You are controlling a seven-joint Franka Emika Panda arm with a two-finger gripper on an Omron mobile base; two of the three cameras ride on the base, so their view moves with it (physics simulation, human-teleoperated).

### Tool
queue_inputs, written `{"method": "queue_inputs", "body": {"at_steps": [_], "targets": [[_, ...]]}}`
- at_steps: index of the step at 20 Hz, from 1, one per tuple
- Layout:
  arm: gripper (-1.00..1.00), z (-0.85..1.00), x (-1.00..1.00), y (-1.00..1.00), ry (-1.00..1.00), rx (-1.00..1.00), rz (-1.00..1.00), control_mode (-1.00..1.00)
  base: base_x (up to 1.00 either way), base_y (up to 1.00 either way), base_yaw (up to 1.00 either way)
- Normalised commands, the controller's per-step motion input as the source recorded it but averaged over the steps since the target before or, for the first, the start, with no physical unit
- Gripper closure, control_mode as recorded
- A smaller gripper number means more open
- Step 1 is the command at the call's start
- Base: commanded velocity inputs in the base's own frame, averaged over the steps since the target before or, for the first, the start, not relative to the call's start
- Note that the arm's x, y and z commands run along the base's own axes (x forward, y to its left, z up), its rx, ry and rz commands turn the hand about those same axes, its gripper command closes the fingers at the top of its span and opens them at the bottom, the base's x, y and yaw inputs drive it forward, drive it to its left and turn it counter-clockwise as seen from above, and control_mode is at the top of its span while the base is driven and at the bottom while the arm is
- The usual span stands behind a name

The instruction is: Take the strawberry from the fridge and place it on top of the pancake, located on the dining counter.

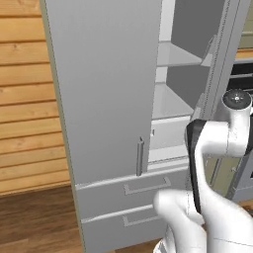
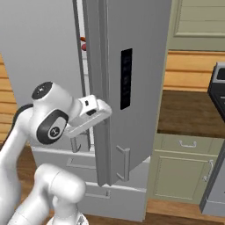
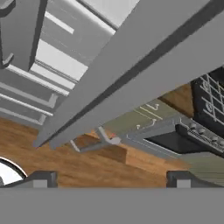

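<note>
A simulated kitchen with horizontal wood-plank walls, a dark wooden floor [image 1: 34,217] and pale green cabinets [image 2: 182,176] along the wall. A tall light grey fridge [image 1: 106,89] takes up most of the scene. Its left door is closed, with a vertical bar handle [image 1: 140,156] near the lower edge. Its right door [image 2: 132,83] stands partly open, carrying a dark vertical panel on its face, and pale empty-looking shelves [image 1: 170,101] show in the gap. Two drawers [image 1: 131,202] sit below the doors. A dark oven [image 3: 192,131] stands further right. The white robot arm [image 2: 52,118] reaches up in front of the fridge, its hand at the inner edge of the open door. The gripper [image 3: 111,178] is spread wide and holds nothing. Through the door gap, a small dark red shape, probably the strawberry [image 2: 83,45], sits high inside the fridge, partly hidden.
</note>
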Motion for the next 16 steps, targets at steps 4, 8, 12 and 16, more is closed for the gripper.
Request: {"method": "queue_inputs", "body": {"at_steps": [4, 8, 12, 16], "targets": [[-1.0, 0.12, 0.35, 0.98, 0.41, -0.68, 0.0, -1.0, 0.0, 0.0, 0.0], [-1.0, 0.05, 0.49, 0.84, 0.41, -0.39, -0.03, -1.0, 0.0, 0.0, 0.0], [-1.0, 0.0, 0.97, 0.01, 0.33, -0.04, 0.0, -1.0, 0.0, 0.0, 0.0], [-1.0, -0.14, 0.86, -0.67, 0.19, 0.0, 0.0, -1.0, 0.0, 0.0, 0.0]]}}
